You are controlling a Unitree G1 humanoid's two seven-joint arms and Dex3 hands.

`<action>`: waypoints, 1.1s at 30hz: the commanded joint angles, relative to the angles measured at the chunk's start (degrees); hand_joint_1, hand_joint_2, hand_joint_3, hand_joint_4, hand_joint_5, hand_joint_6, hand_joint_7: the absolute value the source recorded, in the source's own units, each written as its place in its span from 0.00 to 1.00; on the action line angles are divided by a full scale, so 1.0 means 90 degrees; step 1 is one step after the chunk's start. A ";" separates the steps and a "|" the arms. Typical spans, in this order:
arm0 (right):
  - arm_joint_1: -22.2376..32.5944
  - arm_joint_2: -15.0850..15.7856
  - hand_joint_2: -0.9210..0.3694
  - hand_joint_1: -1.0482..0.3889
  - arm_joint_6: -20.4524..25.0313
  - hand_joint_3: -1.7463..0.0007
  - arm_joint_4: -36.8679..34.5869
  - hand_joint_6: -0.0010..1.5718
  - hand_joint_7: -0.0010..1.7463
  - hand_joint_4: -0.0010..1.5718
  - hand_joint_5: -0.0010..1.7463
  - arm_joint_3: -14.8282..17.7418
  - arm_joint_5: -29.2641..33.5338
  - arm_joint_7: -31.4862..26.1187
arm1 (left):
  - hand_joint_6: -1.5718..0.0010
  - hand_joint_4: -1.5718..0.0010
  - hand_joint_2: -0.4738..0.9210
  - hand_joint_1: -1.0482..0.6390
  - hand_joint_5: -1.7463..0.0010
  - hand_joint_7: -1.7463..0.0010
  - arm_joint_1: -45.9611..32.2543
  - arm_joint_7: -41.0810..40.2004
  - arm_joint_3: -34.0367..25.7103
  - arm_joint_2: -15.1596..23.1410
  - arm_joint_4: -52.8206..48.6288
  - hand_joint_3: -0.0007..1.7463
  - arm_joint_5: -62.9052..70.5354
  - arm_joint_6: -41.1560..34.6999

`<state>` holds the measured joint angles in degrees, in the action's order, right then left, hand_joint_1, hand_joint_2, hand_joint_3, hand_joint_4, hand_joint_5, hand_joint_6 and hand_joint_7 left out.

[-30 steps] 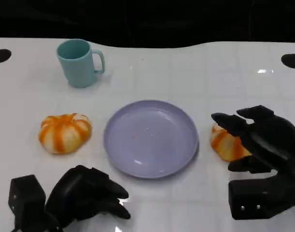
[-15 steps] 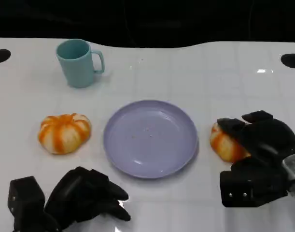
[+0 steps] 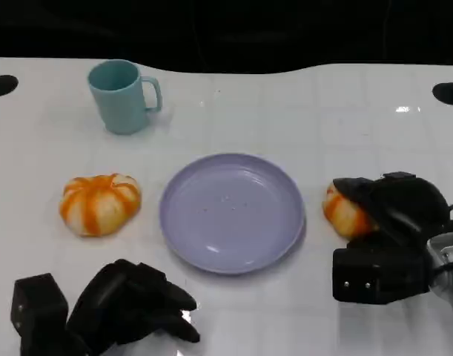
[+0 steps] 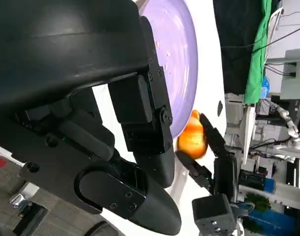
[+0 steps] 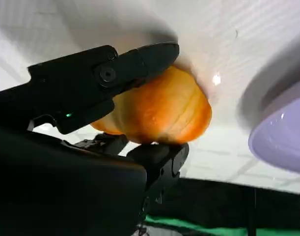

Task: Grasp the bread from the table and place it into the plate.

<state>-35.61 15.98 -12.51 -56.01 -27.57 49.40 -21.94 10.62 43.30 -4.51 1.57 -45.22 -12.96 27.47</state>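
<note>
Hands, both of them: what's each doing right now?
Left hand: partly open, fingers curled in, holding nothing.
Right hand: closing on the right bread roll.

Bright light from above makes shiny white spots on the glossy table [image 3: 345,111], the back is dark, and the right wrist view looks soft and blurry.

Orange bread [image 3: 343,215] in right hand [image 3: 393,215], lilac plate [image 3: 232,211] beside

The bench [image 3: 285,111] is glossy white, mirroring lights. The plate [image 3: 232,212] looks smooth and slightly shiny. The bread [image 3: 343,213] has a shiny orange glaze. The fingers [image 5: 115,69] are matt black plastic.
</note>
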 commanded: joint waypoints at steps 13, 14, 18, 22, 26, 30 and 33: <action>-0.0338 0.0029 0.32 0.61 -0.0770 0.51 -0.0883 0.42 1.00 0.56 1.00 -0.0311 -0.0133 -0.2120 | 0.00 0.00 0.89 0.00 0.88 1.00 -0.0043 -0.0086 0.0010 0.0087 0.0079 0.00 0.0021 -0.0041; -0.0353 0.0035 0.35 0.61 -0.0826 0.48 -0.0853 0.43 1.00 0.56 1.00 -0.0309 -0.0146 -0.2208 | 0.00 0.00 0.89 0.00 0.88 1.00 -0.0038 -0.0082 0.0008 0.0084 0.0075 0.00 0.0014 -0.0046; -0.0411 0.0059 0.40 0.61 -0.1009 0.39 -0.0777 0.43 1.00 0.58 1.00 -0.0327 -0.0125 -0.2564 | 0.00 0.00 0.89 0.00 0.88 1.00 -0.0026 -0.0088 0.0009 0.0075 0.0056 0.00 0.0020 -0.0020; -0.0505 0.0094 0.43 0.60 -0.1084 0.35 -0.0649 0.43 1.00 0.60 1.00 -0.0294 -0.0168 -0.2536 | 0.00 0.00 0.90 0.00 0.87 1.00 0.0020 -0.0116 0.0014 0.0073 -0.0003 0.00 0.0050 -0.0010; -0.0526 0.0123 0.44 0.61 -0.1177 0.35 -0.0464 0.43 1.00 0.60 1.00 -0.0241 -0.0227 -0.2550 | 0.00 0.00 0.89 0.00 0.87 1.00 0.0047 -0.0090 0.0008 0.0057 -0.0037 0.00 0.0018 -0.0017; -0.0530 0.0143 0.43 0.62 -0.1312 0.34 -0.0272 0.44 1.00 0.61 1.00 -0.0210 -0.0299 -0.2557 | 0.00 0.00 0.90 0.00 0.87 1.00 0.0063 -0.0128 0.0020 0.0037 -0.0081 0.00 0.0052 0.0072; -0.0571 0.0153 0.43 0.63 -0.1419 0.32 -0.0075 0.45 1.00 0.62 1.00 -0.0233 -0.0288 -0.2523 | 0.00 0.00 0.90 0.00 0.87 1.00 0.0055 -0.0142 0.0026 0.0024 -0.0062 0.00 0.0037 0.0016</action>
<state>-39.73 16.22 -24.01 -58.54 -30.25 47.44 -44.37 10.64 42.62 -4.29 1.29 -45.54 -12.78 27.40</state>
